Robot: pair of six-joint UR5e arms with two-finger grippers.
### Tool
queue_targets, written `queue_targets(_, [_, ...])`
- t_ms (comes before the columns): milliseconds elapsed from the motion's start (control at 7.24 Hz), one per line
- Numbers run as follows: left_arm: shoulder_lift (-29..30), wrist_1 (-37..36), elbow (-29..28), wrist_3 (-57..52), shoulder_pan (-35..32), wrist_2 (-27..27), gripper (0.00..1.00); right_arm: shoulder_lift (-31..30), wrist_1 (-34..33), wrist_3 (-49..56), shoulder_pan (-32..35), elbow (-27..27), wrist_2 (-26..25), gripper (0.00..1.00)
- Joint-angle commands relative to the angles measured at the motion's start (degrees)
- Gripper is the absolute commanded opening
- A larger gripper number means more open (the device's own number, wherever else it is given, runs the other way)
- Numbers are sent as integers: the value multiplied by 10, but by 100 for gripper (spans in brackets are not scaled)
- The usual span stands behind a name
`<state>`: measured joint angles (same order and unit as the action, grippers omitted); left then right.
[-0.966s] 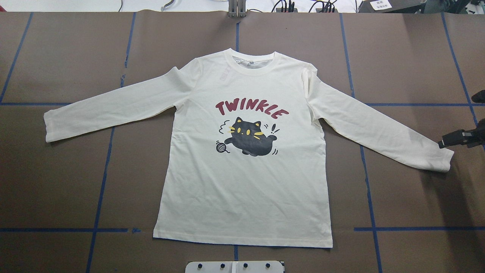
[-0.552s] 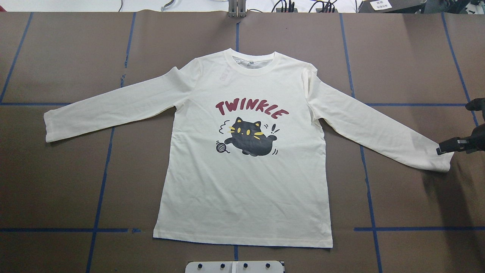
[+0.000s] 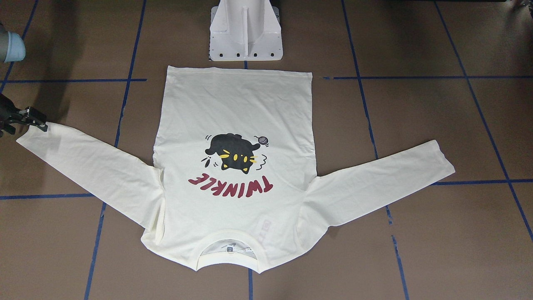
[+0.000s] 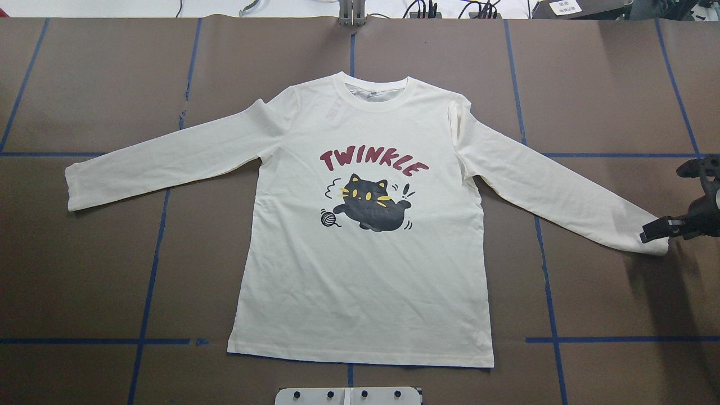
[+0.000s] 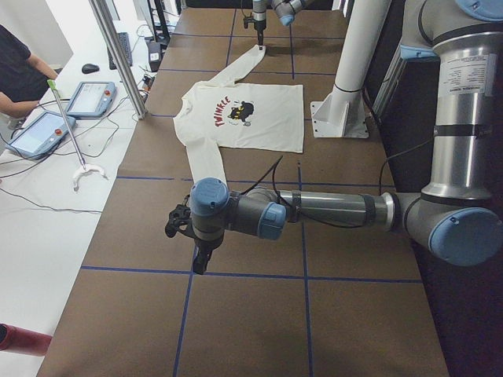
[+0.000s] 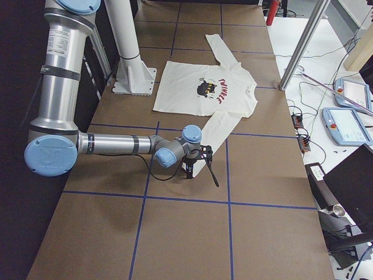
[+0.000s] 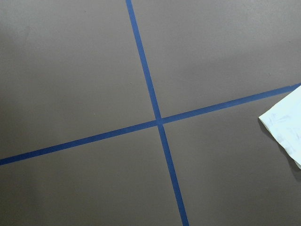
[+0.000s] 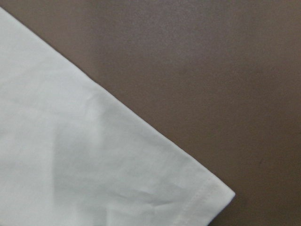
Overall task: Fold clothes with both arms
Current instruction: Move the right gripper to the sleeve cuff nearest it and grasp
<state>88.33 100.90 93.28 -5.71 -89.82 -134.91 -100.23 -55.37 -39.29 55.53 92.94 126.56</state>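
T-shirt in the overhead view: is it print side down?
No, the T-shirt lies flat with its cat print and red lettering facing up.

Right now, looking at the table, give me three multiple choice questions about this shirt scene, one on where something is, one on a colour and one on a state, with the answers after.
1. Where is the right gripper?
A) at the sleeve cuff on the robot's right
B) over the collar
C) at the bottom hem

2. What colour is the TWINKLE lettering?
A) blue
B) dark red
C) green

3. How does the T-shirt lie?
A) folded in half
B) flat, print up, unfolded
C) bunched in a heap

Answers:
1 A, the overhead view shows it right at that cuff's edge.
2 B, the letters arc dark red above the black cat.
3 B, the print faces up and no fold shows in either top view.
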Motion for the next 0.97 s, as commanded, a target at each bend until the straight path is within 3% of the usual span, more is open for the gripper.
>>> queue_targets(0, [0,3,1,0,0,0,100,-1,0,0,-4,-5,2,98])
queue_targets(138, [0,3,1,0,0,0,100,-1,1,0,-4,-11,2,85])
queue_targets(414, [0,3,1,0,0,0,100,0,1,0,-4,-12,12,33])
queue_targets(552, [0,3,1,-1,0,0,100,0,2,1,-4,-9,14,17])
queue_targets(828, [0,3,1,-1,0,0,100,2,2,1,-2,-3,28,10])
